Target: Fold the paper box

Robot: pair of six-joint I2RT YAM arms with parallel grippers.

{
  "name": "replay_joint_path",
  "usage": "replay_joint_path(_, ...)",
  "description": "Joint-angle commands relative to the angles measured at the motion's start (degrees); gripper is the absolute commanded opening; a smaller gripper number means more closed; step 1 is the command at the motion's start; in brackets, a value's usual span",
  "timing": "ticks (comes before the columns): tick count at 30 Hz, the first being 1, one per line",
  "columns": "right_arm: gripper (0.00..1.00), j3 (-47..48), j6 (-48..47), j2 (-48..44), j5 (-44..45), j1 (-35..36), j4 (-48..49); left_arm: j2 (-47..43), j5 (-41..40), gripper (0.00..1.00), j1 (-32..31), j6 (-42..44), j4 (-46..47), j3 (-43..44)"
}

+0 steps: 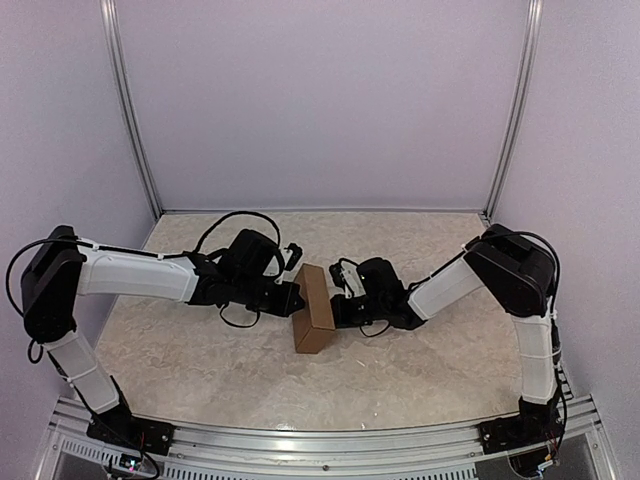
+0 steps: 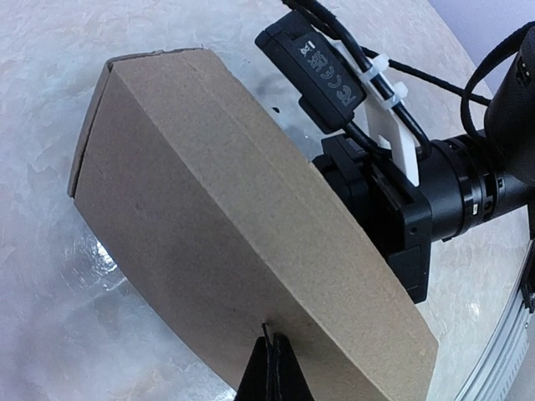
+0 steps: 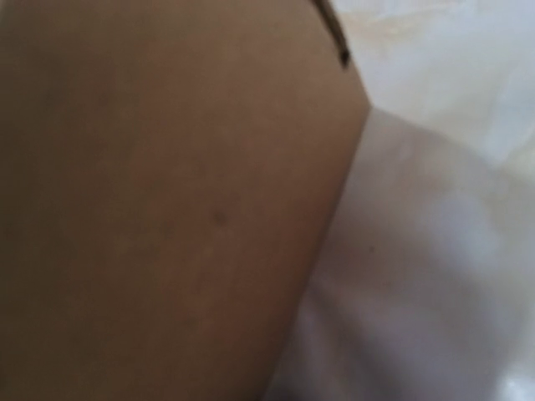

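Observation:
The paper box (image 1: 314, 308) is a closed brown cardboard box standing on a narrow side at the table's middle, squeezed between both grippers. My left gripper (image 1: 296, 297) touches its left face. In the left wrist view its fingertips (image 2: 276, 344) are shut together, tips pressed against the broad face of the box (image 2: 226, 217). My right gripper (image 1: 338, 305) is against the opposite face; its black body (image 2: 393, 217) shows behind the box and its fingers are hidden. The right wrist view shows blurred cardboard (image 3: 167, 209) very close and the marbled tabletop on the right, with no fingers.
The marbled tabletop (image 1: 200, 350) lies around the box. White walls and metal corner posts (image 1: 135, 120) close the back and sides. A metal rail (image 1: 320, 440) runs along the near edge by the arm bases.

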Motion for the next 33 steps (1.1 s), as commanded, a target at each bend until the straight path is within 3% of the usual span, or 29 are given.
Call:
replay_joint_path(1, 0.0, 0.59, -0.31, 1.64, -0.53, 0.08, -1.97, 0.72, 0.27, 0.0, -0.29, -0.38, 0.15, 1.51)
replay_joint_path(20, 0.0, -6.57, -12.75, -7.51, 13.23, -3.36, -14.16, 5.24, 1.53, 0.0, -0.29, 0.32, -1.92, 6.83)
replay_joint_path(31, 0.0, -8.94, -19.78, -20.17, 22.55, -3.48, -24.82, 2.19, -2.59, 0.0, 1.75, 3.34, -5.05, 7.94)
replay_joint_path(33, 0.05, -9.17, -20.57, -22.56, 24.63, -3.48, -26.29, 1.01, -3.56, 0.01, 2.56, 3.55, -5.66, 7.8)
